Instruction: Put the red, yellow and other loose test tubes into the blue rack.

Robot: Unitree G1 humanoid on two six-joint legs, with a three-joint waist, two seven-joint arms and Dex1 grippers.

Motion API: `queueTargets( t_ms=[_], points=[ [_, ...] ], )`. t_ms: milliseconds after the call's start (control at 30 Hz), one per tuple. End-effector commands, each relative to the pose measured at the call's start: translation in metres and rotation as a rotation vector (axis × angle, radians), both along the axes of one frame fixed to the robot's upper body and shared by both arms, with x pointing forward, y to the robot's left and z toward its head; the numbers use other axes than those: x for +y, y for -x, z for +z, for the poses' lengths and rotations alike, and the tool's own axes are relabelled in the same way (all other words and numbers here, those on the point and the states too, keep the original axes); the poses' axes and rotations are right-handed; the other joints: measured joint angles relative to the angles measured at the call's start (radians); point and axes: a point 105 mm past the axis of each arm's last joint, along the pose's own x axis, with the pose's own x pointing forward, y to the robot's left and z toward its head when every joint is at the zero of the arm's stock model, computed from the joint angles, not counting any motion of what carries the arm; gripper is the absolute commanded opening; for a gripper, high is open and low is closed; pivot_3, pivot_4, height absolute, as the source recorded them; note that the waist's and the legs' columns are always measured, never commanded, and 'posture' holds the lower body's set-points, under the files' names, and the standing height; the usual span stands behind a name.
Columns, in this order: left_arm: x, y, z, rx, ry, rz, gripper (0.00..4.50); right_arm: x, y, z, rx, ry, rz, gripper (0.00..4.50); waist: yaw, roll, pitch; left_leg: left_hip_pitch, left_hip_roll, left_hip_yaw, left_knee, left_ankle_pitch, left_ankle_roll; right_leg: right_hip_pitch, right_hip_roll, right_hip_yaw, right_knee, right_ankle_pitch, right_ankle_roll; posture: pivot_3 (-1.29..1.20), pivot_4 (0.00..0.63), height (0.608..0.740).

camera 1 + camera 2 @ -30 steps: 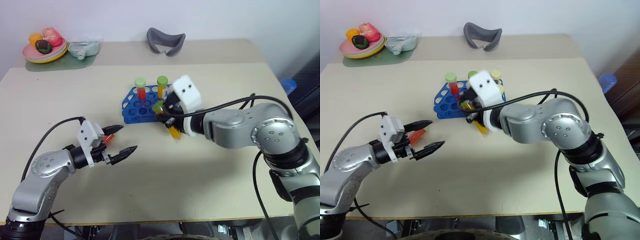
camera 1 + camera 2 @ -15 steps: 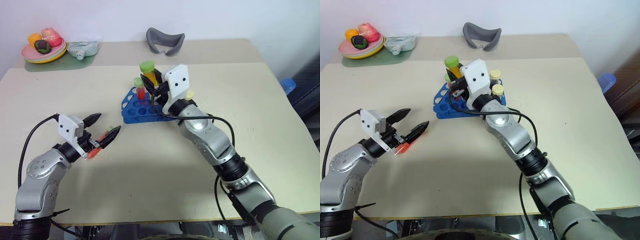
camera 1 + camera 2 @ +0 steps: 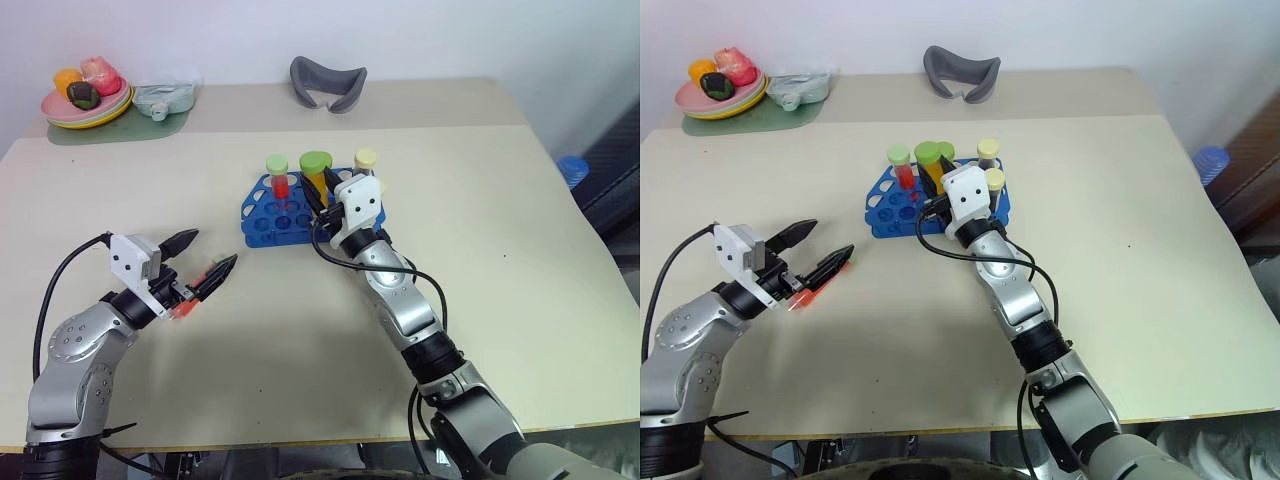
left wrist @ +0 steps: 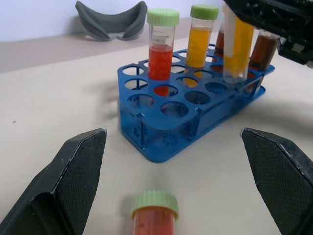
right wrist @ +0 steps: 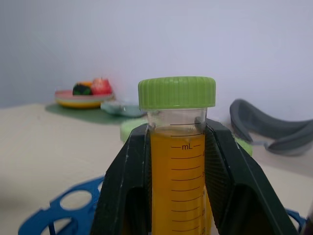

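Clenched the right end effector (image 3: 322, 200) on a yellow test tube (image 5: 177, 166), gripping just under its green cap, surely to keep it upright for a hole. Held it over the front to middle rows of the blue rack (image 3: 262, 225), with the lower end about at the rack's top plate; could not tell whether already inside a hole. Judged this as the inserting step.

Spread the left end effector (image 3: 209, 250) wide, released and grasping nothing. Placed it low over the desk (image 3: 300, 350), one finger on each side of a loose red test tube (image 4: 154, 213) lying flat there, green cap toward the rack and well apart from it. Probably positioned so for the next grasp.

Counted in the rack also an upright red tube (image 3: 280, 180), with other capped tubes beside the held one.
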Motion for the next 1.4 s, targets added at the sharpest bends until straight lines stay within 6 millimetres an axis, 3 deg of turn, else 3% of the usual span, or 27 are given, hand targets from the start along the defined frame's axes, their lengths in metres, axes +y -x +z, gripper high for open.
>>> queueTargets(
  t_ms=[33,1000,1033,1200,1267,1400],
  points=[
    [0.001,0.001,0.011,-0.049,-0.002,-0.015,4.5,-0.003,-0.001,0.012,-0.059,-0.033,-0.015,0.81,0.0,0.0,0.0,0.0,0.0,0.0,0.0,0.0,0.0,0.0,0.0,0.0,0.0,0.0,0.0,0.0,0.15,0.74],
    [-0.018,0.013,0.01,0.007,0.029,-0.153,4.5,-0.006,-0.006,-0.011,0.002,-0.1,-0.019,0.81,-0.001,0.0,0.0,0.001,0.0,0.0,0.0,0.001,-0.001,0.0,0.0,0.0,0.002,0.0,0.0,0.0,0.15,0.74],
    [-0.019,0.013,0.01,0.008,0.029,-0.155,4.5,-0.006,-0.005,-0.01,0.003,-0.106,-0.012,1.84,-0.001,0.0,0.0,0.001,0.0,0.0,0.0,0.001,-0.001,0.0,0.0,0.0,0.002,0.0,0.0,0.0,0.15,0.74],
    [-0.02,0.012,0.01,0.011,0.029,-0.153,4.5,-0.008,-0.002,0.004,-0.05,-0.108,-0.023,4.27,-0.002,0.0,0.0,0.001,0.0,0.0,0.0,0.001,-0.001,0.0,0.0,0.0,0.003,0.0,0.0,0.0,0.15,0.74],
    [-0.02,0.012,0.01,0.012,0.028,-0.149,4.5,-0.008,0.0,0.011,-0.078,-0.108,-0.021,4.27,-0.002,0.0,0.0,0.001,0.0,0.0,0.0,0.001,-0.001,0.0,0.0,0.0,0.003,0.0,0.0,0.0,0.15,0.74],
    [-0.013,0.011,0.01,0.03,-0.003,-0.105,4.5,-0.009,0.014,0.045,-0.187,-0.105,0.025,4.27,-0.002,0.0,0.0,0.001,0.0,0.0,0.0,0.001,-0.001,0.0,0.0,0.0,0.003,0.0,0.0,0.0,0.15,0.74]
  ],
)
